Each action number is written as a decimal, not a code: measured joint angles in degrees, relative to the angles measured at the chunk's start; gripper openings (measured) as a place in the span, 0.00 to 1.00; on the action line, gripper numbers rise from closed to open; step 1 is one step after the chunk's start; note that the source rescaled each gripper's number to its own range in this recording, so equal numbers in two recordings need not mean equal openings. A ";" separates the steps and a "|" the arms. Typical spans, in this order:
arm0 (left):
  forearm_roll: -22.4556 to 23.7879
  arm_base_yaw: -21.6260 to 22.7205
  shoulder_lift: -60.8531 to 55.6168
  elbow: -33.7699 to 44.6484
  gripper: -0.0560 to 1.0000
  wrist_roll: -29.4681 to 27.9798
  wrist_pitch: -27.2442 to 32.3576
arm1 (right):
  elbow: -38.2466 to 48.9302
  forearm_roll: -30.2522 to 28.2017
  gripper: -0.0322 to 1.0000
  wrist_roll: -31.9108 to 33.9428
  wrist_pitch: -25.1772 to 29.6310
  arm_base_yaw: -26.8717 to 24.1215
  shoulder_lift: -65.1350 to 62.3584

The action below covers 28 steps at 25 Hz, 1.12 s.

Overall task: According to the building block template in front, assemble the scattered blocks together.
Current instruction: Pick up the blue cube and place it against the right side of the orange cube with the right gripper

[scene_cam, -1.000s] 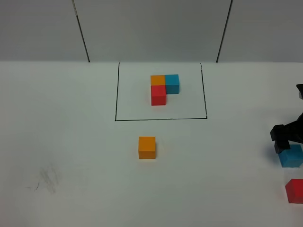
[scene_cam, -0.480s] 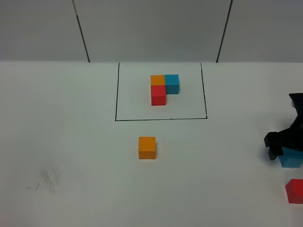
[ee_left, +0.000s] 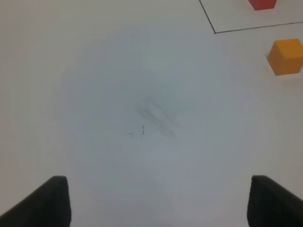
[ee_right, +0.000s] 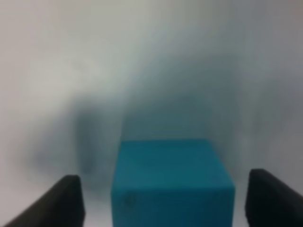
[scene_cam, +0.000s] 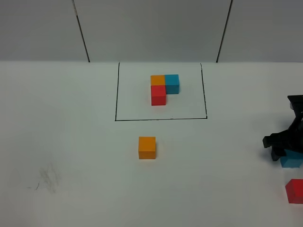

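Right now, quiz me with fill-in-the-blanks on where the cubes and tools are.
The cube straddled by the right tool is ____.
The template's corner cube, touching both others, is ____.
The loose orange cube lies ____ the black outline.
The left tool holds ____.
Missing: blue; orange; outside; nothing.

I see white tabletop [scene_cam: 61, 118], faint grey smudge [scene_cam: 47, 178] toward its front-left, tiny pen marks [ee_left: 137, 131] just beside that scuff in left wrist view, grey back wall [scene_cam: 151, 28], two dark slanted seams [scene_cam: 81, 30] btwn panels.
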 joint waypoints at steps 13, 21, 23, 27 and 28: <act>0.00 0.00 0.00 0.00 0.98 -0.03 0.00 | 0.00 0.00 0.29 2.02 0.00 0.00 0.00; 0.00 0.00 0.00 0.00 0.98 -0.07 0.00 | 0.00 0.00 0.29 2.08 0.05 0.00 -1.17; 0.00 0.00 0.00 0.00 0.98 -0.07 0.00 | -0.05 -0.07 0.29 1.35 0.12 0.18 -2.75; 0.00 0.00 0.00 0.00 0.98 -0.07 -0.05 | -0.55 -0.18 0.29 -2.37 2.31 1.18 -5.19; 0.00 0.00 0.00 0.00 0.98 -0.07 -0.05 | -0.90 -0.18 0.29 -3.48 3.14 1.54 -5.39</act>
